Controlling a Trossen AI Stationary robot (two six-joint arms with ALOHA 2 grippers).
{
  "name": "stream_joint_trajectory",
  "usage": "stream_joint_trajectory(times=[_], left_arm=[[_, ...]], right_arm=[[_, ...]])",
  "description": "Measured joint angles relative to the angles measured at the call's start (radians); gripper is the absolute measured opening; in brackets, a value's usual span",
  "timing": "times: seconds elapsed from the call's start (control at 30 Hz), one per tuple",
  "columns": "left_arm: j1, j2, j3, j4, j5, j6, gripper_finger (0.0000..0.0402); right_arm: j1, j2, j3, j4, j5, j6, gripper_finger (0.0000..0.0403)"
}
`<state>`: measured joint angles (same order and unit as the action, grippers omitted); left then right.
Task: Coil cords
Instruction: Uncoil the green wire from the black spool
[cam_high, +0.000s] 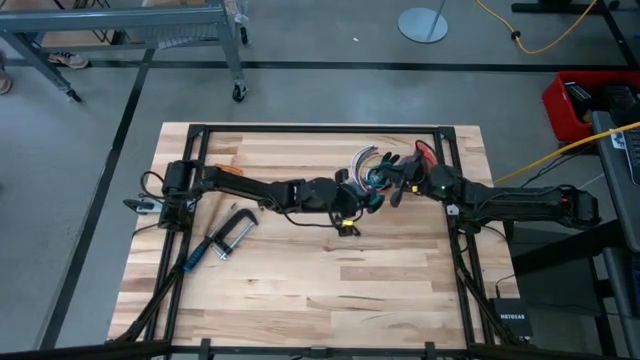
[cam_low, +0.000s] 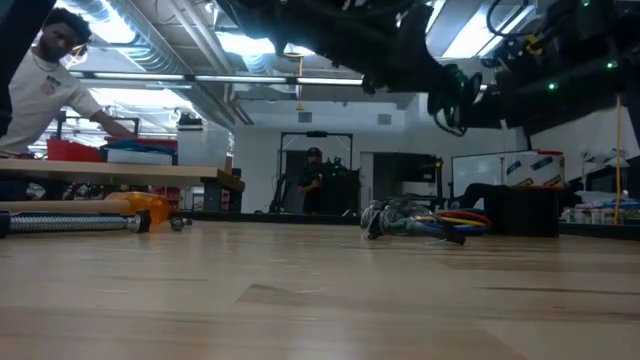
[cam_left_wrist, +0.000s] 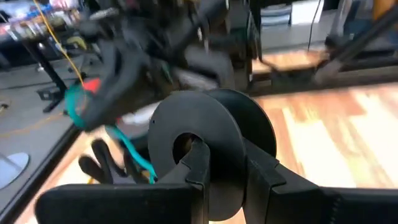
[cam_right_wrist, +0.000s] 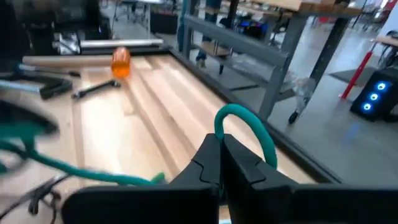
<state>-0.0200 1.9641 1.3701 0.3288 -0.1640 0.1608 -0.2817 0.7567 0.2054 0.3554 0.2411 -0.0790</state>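
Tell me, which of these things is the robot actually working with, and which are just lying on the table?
In the job:
teal cord, pinched in the right gripper over the table's middle
black spool, at the left gripper facing it

Lying about:
metal clamp
multicoloured wire bundle
orange piece

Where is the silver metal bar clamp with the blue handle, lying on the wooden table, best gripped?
Grip the silver metal bar clamp mid-bar, between blue handle and jaw end, coming straight down. It lies flat and diagonal on the wooden table, bare wood either side, so a grasp can probably straddle the narrow bar crosswise.
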Motion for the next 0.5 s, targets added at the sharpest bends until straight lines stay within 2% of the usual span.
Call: stream_joint_trajectory(times=[0.17, 0.27, 0.5], left_arm=[[0.0, -0.018, 0.0, 0.096, -0.002, 0.037, 0.0043], [0.002, -0.026, 0.0, 0.144, -0.037, 0.083, 0.0043], [0.007, -0.028, 0.0, 0.194, -0.269, 0.203, 0.0043]], right_arm=[[0.0, 0.0, 0.0, -0.077, -0.033, 0.048, 0.0004], [0.0, 0.0, 0.0, -0.115, -0.072, 0.072, 0.0003], [0.0, 0.0, 0.0, -0.136, -0.228, 0.115, 0.0003]])
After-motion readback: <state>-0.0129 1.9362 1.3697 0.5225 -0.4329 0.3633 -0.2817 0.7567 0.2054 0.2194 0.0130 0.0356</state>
